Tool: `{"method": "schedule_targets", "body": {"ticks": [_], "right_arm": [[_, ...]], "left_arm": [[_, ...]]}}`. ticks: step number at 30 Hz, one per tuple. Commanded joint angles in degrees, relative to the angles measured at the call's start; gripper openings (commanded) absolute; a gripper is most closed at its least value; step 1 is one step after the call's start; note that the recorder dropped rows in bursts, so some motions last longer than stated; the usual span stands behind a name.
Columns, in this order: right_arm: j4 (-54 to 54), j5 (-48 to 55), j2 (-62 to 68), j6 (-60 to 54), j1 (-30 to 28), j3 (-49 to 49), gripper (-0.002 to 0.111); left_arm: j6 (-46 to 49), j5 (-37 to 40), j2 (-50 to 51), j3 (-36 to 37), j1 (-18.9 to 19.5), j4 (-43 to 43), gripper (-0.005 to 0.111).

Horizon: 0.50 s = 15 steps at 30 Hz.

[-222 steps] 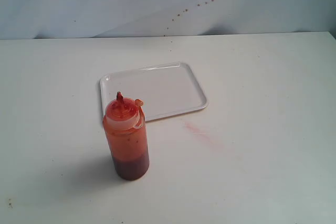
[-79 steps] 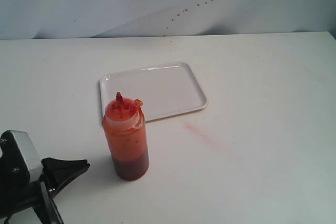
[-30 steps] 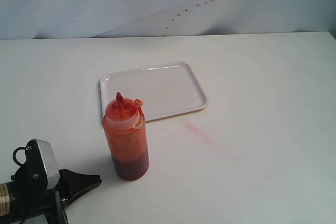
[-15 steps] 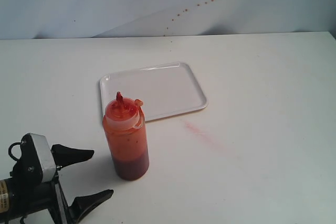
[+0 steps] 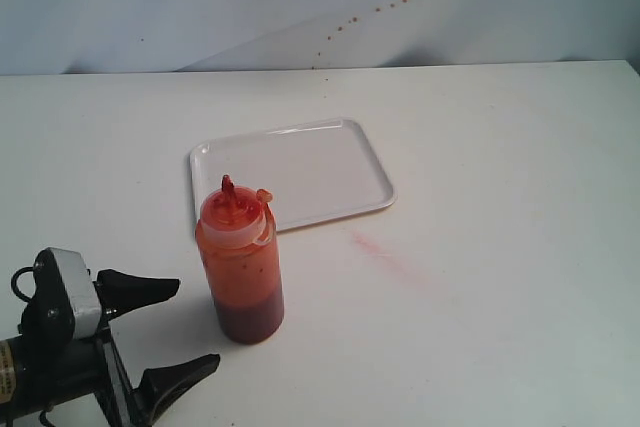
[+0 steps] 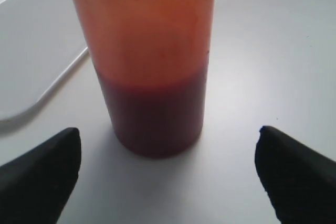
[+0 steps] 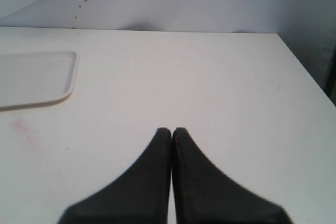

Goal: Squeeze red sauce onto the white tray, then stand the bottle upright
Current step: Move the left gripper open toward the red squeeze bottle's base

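Observation:
The bottle (image 5: 239, 265) stands upright on the table, translucent red-orange with a darker red base and a red nozzle, just in front of the white tray (image 5: 300, 172). No red sauce shows on the tray. My left gripper (image 5: 190, 324) is open, low at the bottle's left, its fingertips a short way from the base. In the left wrist view the bottle (image 6: 149, 61) fills the middle, with the gripper (image 6: 169, 135) spread wider than it and the tray (image 6: 31, 51) behind. My right gripper (image 7: 172, 130) is shut on nothing, over bare table; the exterior view does not show it.
A faint pale pink smear (image 5: 375, 247) marks the table right of the bottle. Small dark red spots (image 5: 365, 12) dot the white backdrop behind the table. The table's right edge (image 7: 310, 77) shows in the right wrist view.
The left arm came in from the lower left. Its gripper, shut earlier, has opened and edged toward the bottle. The bottle and tray have not moved.

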Motion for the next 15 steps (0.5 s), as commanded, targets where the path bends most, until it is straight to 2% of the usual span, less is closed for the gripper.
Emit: {"method": "schedule_targets", "body": {"ticks": [1, 10, 12, 15], "right_arm": [[0.07, 0.00, -0.28, 0.18, -0.39, 0.22, 0.000], [0.07, 0.00, -0.28, 0.18, -0.39, 0.22, 0.000], [0.07, 0.00, -0.28, 0.18, -0.39, 0.22, 0.000], [0.07, 0.00, -0.28, 0.18, -0.39, 0.22, 0.000]], "left_arm": [[-0.85, -1.00, 0.29, -0.24, 0.10, 0.16, 0.084], [-0.85, -0.67, 0.29, -0.24, 0.10, 0.16, 0.085], [-0.51, -0.17, 0.29, -0.24, 0.10, 0.16, 0.089], [-0.48, 0.11, 0.29, -0.24, 0.10, 0.16, 0.105]]}}
